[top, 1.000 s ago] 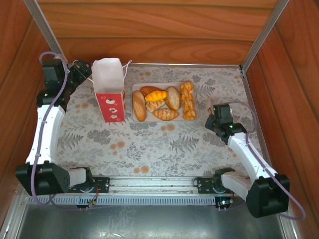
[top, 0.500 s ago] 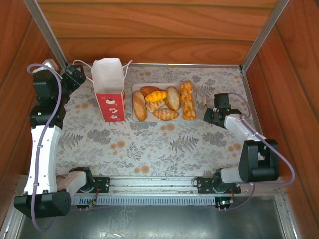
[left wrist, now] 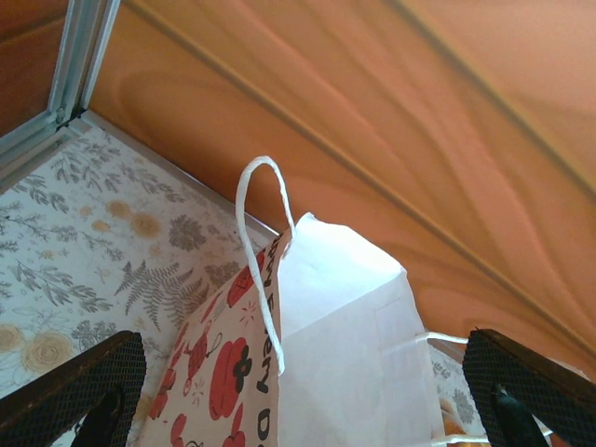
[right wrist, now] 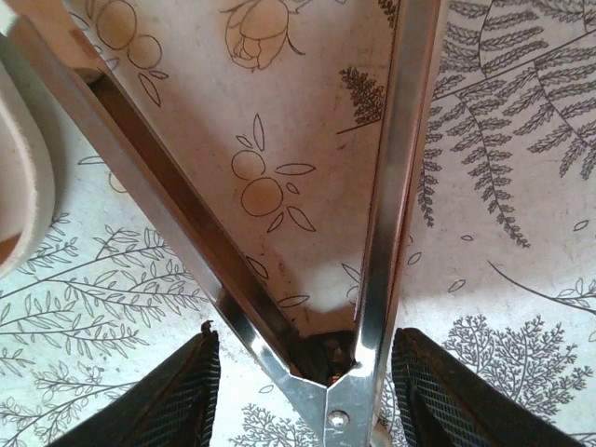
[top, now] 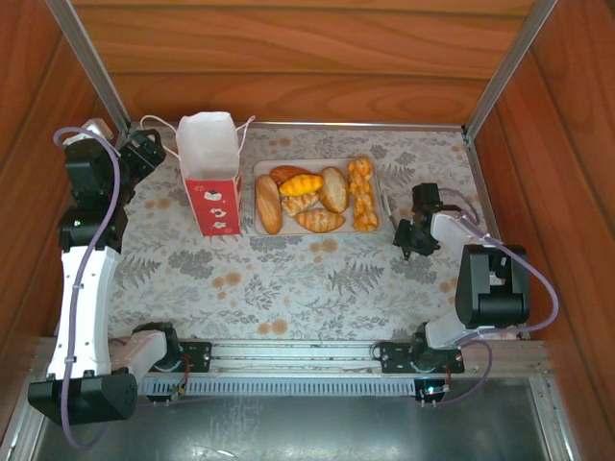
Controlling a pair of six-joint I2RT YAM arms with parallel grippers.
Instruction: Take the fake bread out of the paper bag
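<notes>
Black printed lettering on paper bag [top: 212,179]

Left arm [top: 82,279] swung upright beside paper bag [top: 209,168], right arm [top: 485,283] folded back

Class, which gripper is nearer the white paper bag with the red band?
Left. The left gripper sits left of the white paper bag, jaws open toward it; the right gripper is beyond the pale pink tray.

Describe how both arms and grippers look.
Both match: white links on the left arm and right arm, black joint housings, a pale lilac cable looped along each. The left gripper and right gripper are black, fingers mesh-textured.
</notes>
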